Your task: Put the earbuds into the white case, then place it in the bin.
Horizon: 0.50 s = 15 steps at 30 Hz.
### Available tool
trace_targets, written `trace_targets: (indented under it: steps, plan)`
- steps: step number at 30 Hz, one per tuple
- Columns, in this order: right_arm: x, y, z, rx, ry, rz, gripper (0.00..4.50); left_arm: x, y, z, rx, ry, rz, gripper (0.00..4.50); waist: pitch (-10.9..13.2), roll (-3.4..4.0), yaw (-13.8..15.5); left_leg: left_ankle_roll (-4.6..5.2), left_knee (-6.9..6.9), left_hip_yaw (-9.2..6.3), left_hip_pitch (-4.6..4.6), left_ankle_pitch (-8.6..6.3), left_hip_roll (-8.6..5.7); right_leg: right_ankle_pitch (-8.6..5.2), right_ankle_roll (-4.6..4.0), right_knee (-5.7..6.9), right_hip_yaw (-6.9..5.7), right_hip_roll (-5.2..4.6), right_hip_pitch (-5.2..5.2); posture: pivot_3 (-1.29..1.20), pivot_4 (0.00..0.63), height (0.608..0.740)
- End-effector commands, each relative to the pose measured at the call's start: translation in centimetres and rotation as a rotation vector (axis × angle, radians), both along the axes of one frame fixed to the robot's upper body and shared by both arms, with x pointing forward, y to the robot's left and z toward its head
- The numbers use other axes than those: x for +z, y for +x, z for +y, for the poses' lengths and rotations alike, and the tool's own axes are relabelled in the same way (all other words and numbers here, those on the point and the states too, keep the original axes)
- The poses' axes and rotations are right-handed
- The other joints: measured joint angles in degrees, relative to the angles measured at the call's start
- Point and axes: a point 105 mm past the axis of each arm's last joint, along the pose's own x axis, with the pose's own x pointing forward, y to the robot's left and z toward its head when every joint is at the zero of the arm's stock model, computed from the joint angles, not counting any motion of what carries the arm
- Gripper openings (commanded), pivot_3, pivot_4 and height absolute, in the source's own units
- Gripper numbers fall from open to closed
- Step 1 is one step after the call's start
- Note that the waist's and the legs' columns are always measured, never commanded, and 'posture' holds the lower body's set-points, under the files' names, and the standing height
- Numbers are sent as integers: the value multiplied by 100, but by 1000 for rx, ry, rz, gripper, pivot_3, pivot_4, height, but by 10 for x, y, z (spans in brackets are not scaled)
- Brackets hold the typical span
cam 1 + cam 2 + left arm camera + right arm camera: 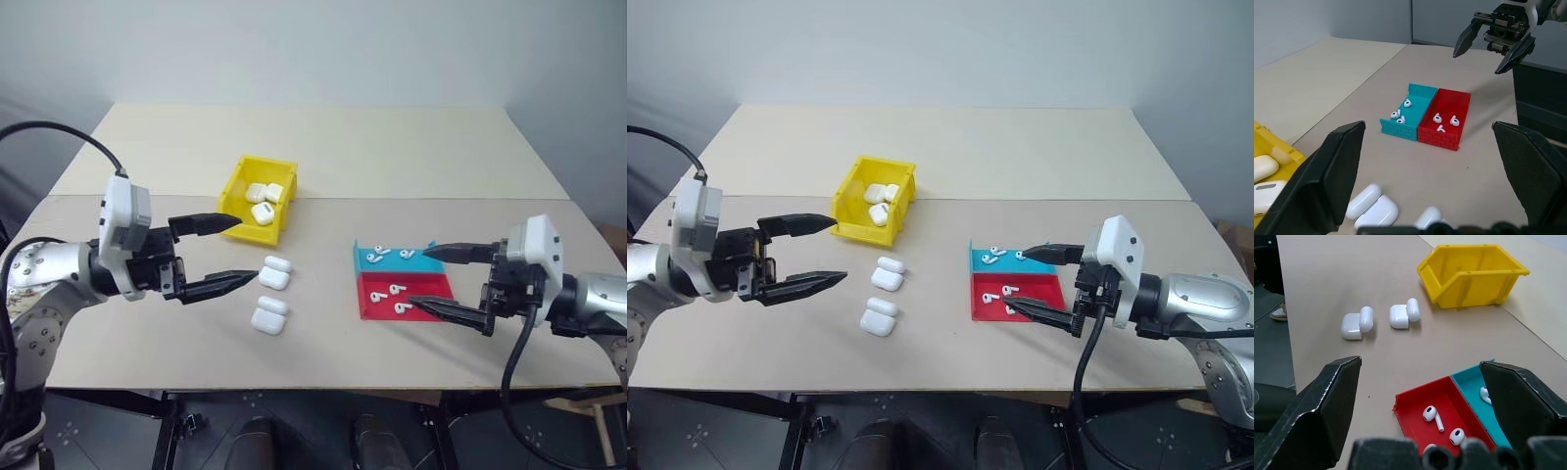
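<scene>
Tabletop, open white case [273, 272] just beyond left jaws.

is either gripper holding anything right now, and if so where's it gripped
Nothing is held. The left gripper and the right gripper both hover open above the table, with nothing between their fingers.

A beige table [147, 333] is seen bearing a yellow bin [257, 200], two open white cases [273, 271] [267, 315], and a teal tray [397, 257]. A red tray [404, 293] is set touching the teal one.
</scene>
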Motion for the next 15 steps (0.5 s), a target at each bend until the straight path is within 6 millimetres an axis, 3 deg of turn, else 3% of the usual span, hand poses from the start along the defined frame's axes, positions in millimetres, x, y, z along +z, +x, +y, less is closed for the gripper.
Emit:
trace_targets:
  steps: [1, 12, 15]
  plan:
    - [9, -4, -1, 9, 0, -39, 4474, 4, -1, -2, 0, 28, -24, 4500, 0, 0, 0, 0, 0, 0, 0, 0, 0, 0, 0, 0, 0, 0, 0, 0, 150, 740]
    - [8, -1, -1, -42, -22, -28, 4474, 2, 3, 0, 77, 131, 88, 4500, 0, 0, -1, 0, 0, 0, 0, 0, 0, 0, 0, 1, 0, 0, -1, 0, 150, 740]
    - [12, 2, -3, -87, -30, 0, 4474, -5, 1, -1, 87, 245, 163, 4500, 1, -2, -2, 0, -2, 0, 0, 0, 0, 0, 0, 1, 0, 0, -1, 0, 150, 740]
